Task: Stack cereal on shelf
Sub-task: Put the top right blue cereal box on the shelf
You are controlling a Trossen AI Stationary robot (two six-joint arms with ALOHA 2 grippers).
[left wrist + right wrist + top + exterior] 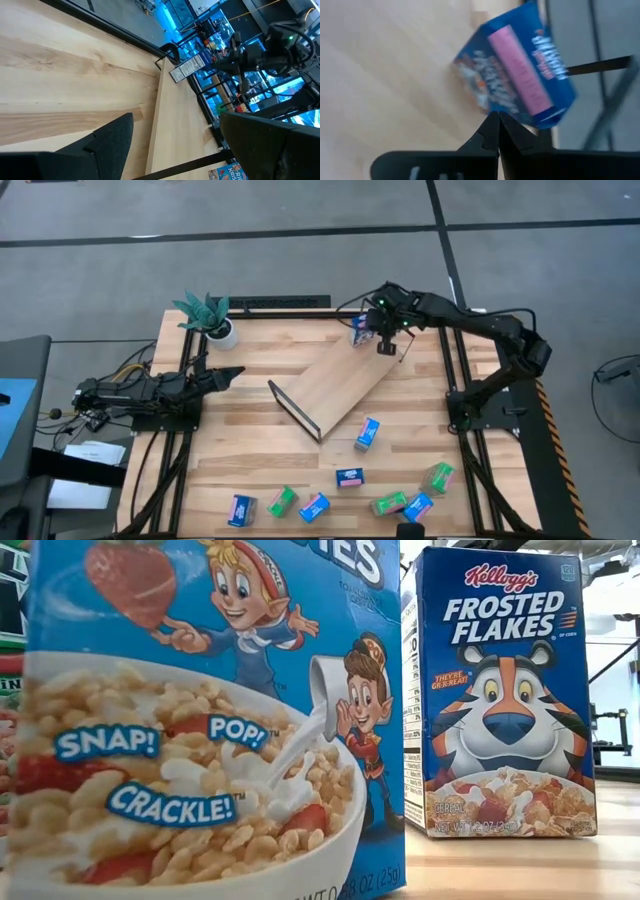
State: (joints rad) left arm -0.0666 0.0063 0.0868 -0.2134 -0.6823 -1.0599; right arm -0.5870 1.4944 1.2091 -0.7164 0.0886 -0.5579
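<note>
Blue cereal box is sitting on the shelf's far end, upper centre, w/ right gripper hovering beside it, jaws pressed together, while left gripper is idling mid-left, jaws spread.

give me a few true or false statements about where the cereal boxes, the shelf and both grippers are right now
1. One blue cereal box sits at the far end of the shelf. True.
2. The right gripper is wide open. False: its fingers are shut, with nothing between them, right beside that box.
3. The left gripper holds a green box. False: it is open and empty, near the potted plant.
4. Several boxes lie loose along the near part of the table. True.
5. The shelf lies square to the table edges. False: it lies diagonally.
</note>
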